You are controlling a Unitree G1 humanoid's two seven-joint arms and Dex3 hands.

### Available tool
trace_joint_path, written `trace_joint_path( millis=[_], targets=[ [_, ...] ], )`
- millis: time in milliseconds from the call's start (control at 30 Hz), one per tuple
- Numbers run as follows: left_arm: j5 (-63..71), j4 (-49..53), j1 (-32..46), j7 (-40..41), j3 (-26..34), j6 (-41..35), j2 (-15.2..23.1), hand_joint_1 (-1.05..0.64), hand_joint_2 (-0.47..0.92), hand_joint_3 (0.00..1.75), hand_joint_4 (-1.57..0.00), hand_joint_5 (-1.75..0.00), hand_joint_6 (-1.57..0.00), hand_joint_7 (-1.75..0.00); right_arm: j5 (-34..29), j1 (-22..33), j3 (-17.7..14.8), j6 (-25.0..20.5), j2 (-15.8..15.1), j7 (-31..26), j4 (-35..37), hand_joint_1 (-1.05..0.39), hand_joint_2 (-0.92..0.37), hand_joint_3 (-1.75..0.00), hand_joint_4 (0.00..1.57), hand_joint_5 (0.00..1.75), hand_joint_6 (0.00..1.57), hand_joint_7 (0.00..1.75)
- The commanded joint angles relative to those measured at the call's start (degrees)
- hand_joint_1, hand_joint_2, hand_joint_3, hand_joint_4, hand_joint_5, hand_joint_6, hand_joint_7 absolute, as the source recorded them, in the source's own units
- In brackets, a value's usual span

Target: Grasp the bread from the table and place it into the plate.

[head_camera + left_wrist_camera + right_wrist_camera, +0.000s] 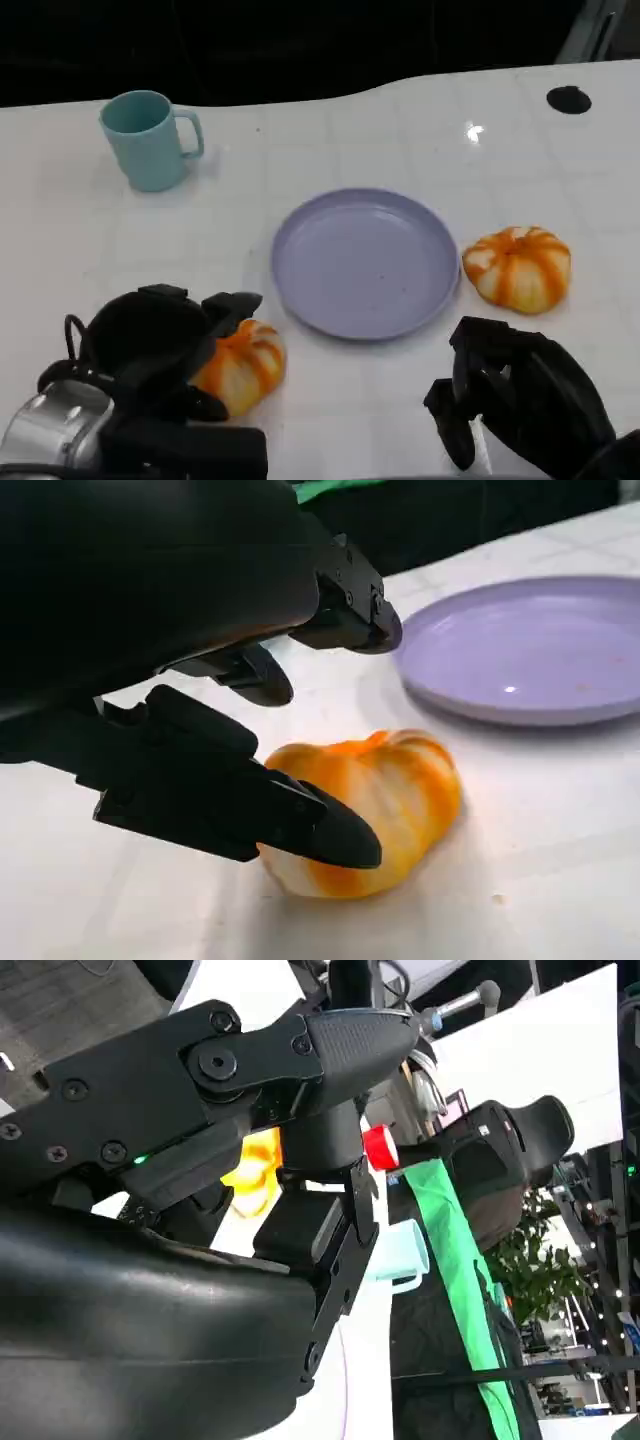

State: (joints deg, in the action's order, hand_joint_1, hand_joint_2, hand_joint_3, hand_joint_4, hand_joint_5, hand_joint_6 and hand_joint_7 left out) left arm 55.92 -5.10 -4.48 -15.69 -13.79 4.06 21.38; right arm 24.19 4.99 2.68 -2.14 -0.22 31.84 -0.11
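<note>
Orange-striped bread point(240, 365) at left hand point(160, 345)

Robot lab or demo space. White table point(420, 120) as test bench; beyond it black office chair point(510, 1150), green cloth point(455, 1260), potted plant point(535, 1260), metal stands, cabling.

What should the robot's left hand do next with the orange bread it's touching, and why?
Probably close the left hand on the bread before lifting. In the left wrist view its fingers sit at the bread's side and above it, not clearly gripping, and the bread lies on the table beside the purple plate.
</note>
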Motion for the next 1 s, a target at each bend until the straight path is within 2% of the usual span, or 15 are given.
trace_joint_path(
  millis=[33,433,533,567,600,633,700,733,767,800,833,933,1000],
  targets=[
    [0.3,4.5,-3.0,-1.2,-2.6,-2.1,1.2,-0.70,0.89,0.00,-0.43,-0.25,-0.34,-0.01,0.2,0.1,-0.3,0.1,-0.6,0.2,-0.6,-0.96,-0.92,-0.32,1.19,1.64,1.03,1.47],
    [-0.2,20.9,-11.1,0.6,-11.0,-5.6,0.3,-0.65,0.91,0.00,-0.45,-0.16,-0.36,-0.01,0.8,0.8,-0.4,-1.0,-0.6,0.0,-1.7,-0.96,-0.92,-0.31,1.20,1.64,1.04,1.48],
    [-2.8,24.9,-11.8,4.8,-11.1,-3.0,0.0,-0.50,0.92,0.01,-0.60,-0.22,-0.50,-0.06,0.5,1.1,-0.3,-1.0,-0.7,-0.1,-2.2,-0.96,-0.92,-0.31,1.19,1.64,1.04,1.48],
    [-3.5,26.0,-11.8,7.0,-11.1,-1.8,0.0,-0.44,0.92,0.04,-0.63,-0.41,-0.58,-0.05,0.4,1.1,-0.3,-0.9,-0.7,-0.1,-2.2,-0.96,-0.92,-0.32,1.19,1.64,1.04,1.49],
    [-4.4,27.3,-11.8,10.4,-10.8,-0.2,-0.1,-0.40,0.92,0.06,-0.61,-0.69,-0.67,-0.05,0.5,1.1,-0.4,-0.9,-0.7,0.0,-2.3,-0.96,-0.92,-0.32,1.19,1.64,1.04,1.49],
    [-5.2,28.9,-11.8,13.8,-10.5,1.6,-0.1,-0.33,0.92,0.15,-0.68,-0.95,-0.88,-0.11,0.7,1.1,-0.5,-1.2,-0.7,0.0,-2.3,-0.96,-0.92,-0.32,1.19,1.64,1.03,1.49],
    [-6.3,32.0,-12.2,19.4,-10.3,4.3,-0.2,-0.26,0.92,0.29,-0.79,-1.14,-1.07,-0.19,0.8,1.1,-0.5,-1.4,-0.7,-0.1,-2.4,-0.96,-0.92,-0.31,1.19,1.64,1.04,1.49],
    [-6.2,34.0,-12.6,23.4,-10.5,5.9,0.0,-0.24,0.92,0.37,-0.81,-1.36,-1.11,-0.37,0.7,1.1,-0.6,-1.4,-0.8,-0.1,-2.4,-0.96,-0.92,-0.31,1.19,1.64,1.04,1.49],
    [-5.9,35.7,-12.9,27.3,-10.7,7.3,0.1,-0.23,0.92,0.42,-0.82,-1.55,-1.00,-0.78,0.6,1.0,-0.6,-1.4,-0.8,-0.2,-2.3,-0.96,-0.92,-0.31,1.20,1.64,1.04,1.49],
    [-5.7,37.1,-13.2,30.4,-10.8,8.2,0.2,-0.24,0.91,0.45,-0.83,-1.64,-0.87,-1.14,0.6,0.9,-0.7,-1.5,-0.8,-0.2,-2.3,-0.96,-0.92,-0.31,1.20,1.64,1.04,1.49],
    [-5.6,38.1,-13.6,32.6,-11.0,8.9,0.3,-0.24,0.90,0.48,-0.83,-1.70,-0.75,-1.40,0.6,0.8,-0.8,-1.5,-0.9,-0.2,-2.2,-0.96,-0.92,-0.31,1.20,1.63,1.04,1.49],
    [-4.8,40.6,-14.7,38.7,-11.8,10.3,0.6,-0.25,0.88,0.51,-0.79,-1.74,-0.65,-1.63,0.5,0.7,-0.9,-1.4,-1.1,-0.1,-2.0,-0.96,-0.92,-0.31,1.20,1.63,1.04,1.49],
    [-4.4,41.8,-15.2,41.8,-12.2,11.3,0.8,-0.25,0.87,0.52,-0.78,-1.75,-0.62,-1.66,0.5,0.8,-0.9,-1.4,-1.1,-0.1,-2.1,-0.96,-0.92,-0.31,1.21,1.63,1.04,1.49]
  ],
)
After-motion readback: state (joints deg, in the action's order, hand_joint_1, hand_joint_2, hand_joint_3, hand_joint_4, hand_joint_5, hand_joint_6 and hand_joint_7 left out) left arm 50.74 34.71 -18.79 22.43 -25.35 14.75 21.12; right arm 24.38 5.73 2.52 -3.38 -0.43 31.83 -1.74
